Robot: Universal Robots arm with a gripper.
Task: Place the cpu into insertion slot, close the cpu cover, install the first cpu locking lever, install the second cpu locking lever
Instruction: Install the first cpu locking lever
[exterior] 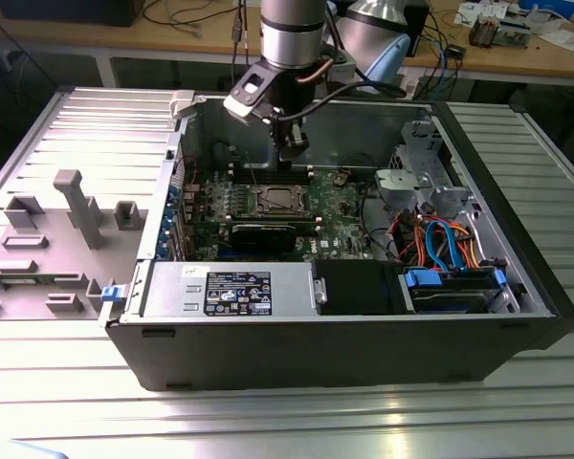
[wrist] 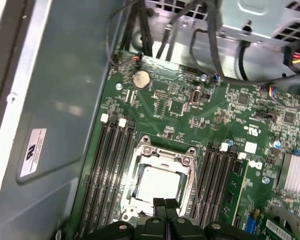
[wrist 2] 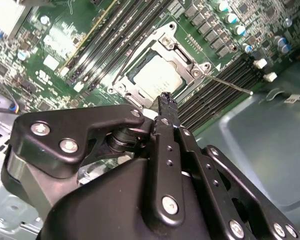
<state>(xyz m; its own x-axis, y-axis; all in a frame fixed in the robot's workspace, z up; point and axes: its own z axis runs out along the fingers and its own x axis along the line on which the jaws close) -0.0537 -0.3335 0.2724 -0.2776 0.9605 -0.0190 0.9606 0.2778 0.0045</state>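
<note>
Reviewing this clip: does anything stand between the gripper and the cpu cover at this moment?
Nothing visible does. In the first wrist view the shut gripper hangs above the near edge of the cpu cover, and the exterior view shows open space beneath it. The cpu cover lies down around the cpu, with nothing lying across it.

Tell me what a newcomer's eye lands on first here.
The open computer case sits centre in the exterior view, with the robot arm reaching into it from above. In the first wrist view, the black hand, shut, hangs over the silver cpu set into the green motherboard.
</note>
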